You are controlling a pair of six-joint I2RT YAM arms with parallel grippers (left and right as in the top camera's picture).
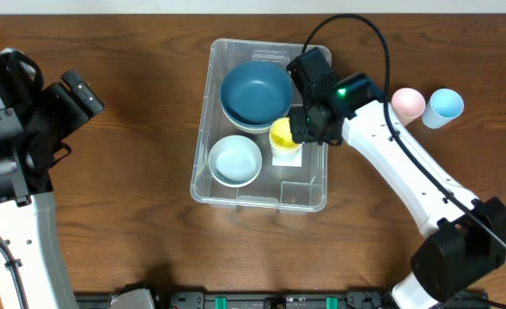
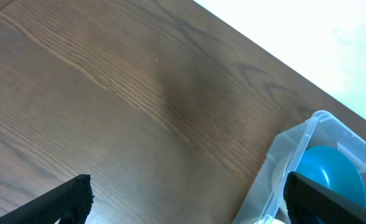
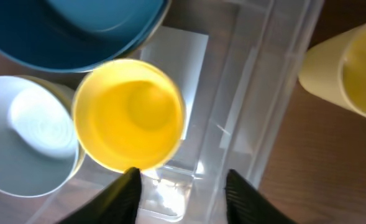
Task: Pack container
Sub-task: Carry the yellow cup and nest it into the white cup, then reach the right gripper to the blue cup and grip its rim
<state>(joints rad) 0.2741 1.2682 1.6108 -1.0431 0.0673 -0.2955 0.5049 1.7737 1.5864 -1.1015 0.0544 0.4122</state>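
Your right claw (image 3: 183,182) stands apart over the yellow cup (image 3: 130,115), upright inside the container (image 1: 200,154) mid-table: the release step. Next, rise straight, then fetch the pink cup (image 1: 408,103). Your left claw (image 2: 186,190) gapes idle.

Containers: one, the clear container (image 1: 203,120). Bowls: two showing, a dark blue bowl (image 1: 256,90) and a pale blue bowl (image 1: 234,160). Cups: four, two yellow cups (image 1: 283,135), a pink cup (image 1: 408,103), a light blue cup (image 1: 446,106).
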